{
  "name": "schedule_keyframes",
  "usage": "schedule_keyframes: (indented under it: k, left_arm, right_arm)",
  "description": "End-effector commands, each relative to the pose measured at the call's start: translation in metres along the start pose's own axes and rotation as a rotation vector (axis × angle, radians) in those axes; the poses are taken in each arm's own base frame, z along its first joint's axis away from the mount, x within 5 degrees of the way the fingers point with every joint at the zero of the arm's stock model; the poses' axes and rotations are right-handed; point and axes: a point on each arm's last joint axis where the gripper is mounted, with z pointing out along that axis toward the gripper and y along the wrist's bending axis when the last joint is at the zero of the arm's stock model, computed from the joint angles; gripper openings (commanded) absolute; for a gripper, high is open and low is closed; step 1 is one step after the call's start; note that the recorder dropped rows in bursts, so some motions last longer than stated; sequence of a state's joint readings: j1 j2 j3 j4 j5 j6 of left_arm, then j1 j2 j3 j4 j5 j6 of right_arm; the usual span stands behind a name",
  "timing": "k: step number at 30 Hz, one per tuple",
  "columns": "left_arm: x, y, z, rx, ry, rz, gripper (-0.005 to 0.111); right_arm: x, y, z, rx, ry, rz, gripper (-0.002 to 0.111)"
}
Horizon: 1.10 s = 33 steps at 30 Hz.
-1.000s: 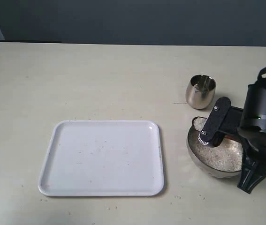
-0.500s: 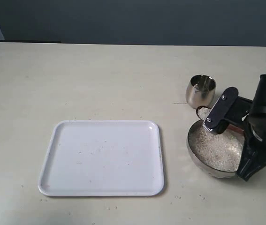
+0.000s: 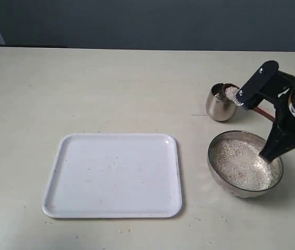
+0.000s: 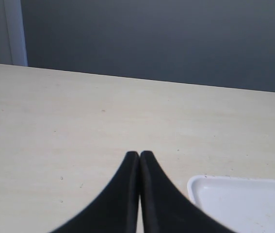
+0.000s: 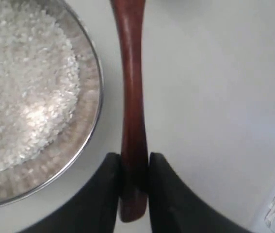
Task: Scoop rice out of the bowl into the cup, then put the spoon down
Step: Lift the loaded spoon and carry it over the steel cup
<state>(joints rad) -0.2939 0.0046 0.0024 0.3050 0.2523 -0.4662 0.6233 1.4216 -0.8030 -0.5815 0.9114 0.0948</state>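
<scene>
The wide steel bowl [image 3: 213,151] holds a heap of white rice [image 3: 241,164] at the right of the table. Behind it stands the small steel cup [image 3: 221,104]. My right gripper [image 3: 240,97] is shut on the handle of the reddish-brown wooden spoon [image 3: 264,112], whose rice-laden head sits at the cup's rim. In the right wrist view the gripper [image 5: 135,158] clamps the spoon [image 5: 131,87] near its handle end, beside the bowl's rim [image 5: 100,82] and the rice [image 5: 25,87]; the spoon's head is out of that view. My left gripper [image 4: 139,154] is shut on nothing, over bare table.
A flat white tray [image 3: 113,174] lies left of the bowl, with a few specks on it; its corner [image 4: 244,204] shows in the left wrist view. The pale table ends at a dark wall behind.
My right gripper has lifted the spoon with its rice out of the bowl and carried it back and up to the cup's rim. The left gripper shows no change.
</scene>
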Motion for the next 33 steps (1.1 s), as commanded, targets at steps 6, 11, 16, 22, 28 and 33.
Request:
schedule_keyframes:
  k: [6,11,16,22,28,33]
  left_arm:
    - [-0.002,-0.001,-0.001,0.013,-0.018,0.001,0.001]
    - [-0.002,-0.001,-0.001,0.013,-0.018,0.001,0.001]
    - [-0.002,-0.001,-0.001,0.013,-0.018,0.001,0.001]
    - [-0.002,-0.001,-0.001,0.013,-0.018,0.001,0.001]
    - [-0.002,-0.001,-0.001,0.013,-0.018,0.001,0.001]
    - [-0.002,-0.001,-0.001,0.013,-0.018,0.001,0.001]
  right_arm:
    - [-0.017,-0.029,0.012,-0.045,0.014,0.029,-0.001]
    - [-0.038,-0.032,0.026,-0.037,0.018,-0.004,-0.001]
    - [-0.056,-0.036,0.045,0.002,0.056,-0.063,-0.001]
    - [-0.054,-0.051,0.062,0.005,0.096,-0.025,-0.001]
    - [-0.054,-0.06,0.067,0.033,0.058,-0.029,-0.001]
    - [-0.059,-0.06,0.074,0.057,0.032,-0.066,-0.001]
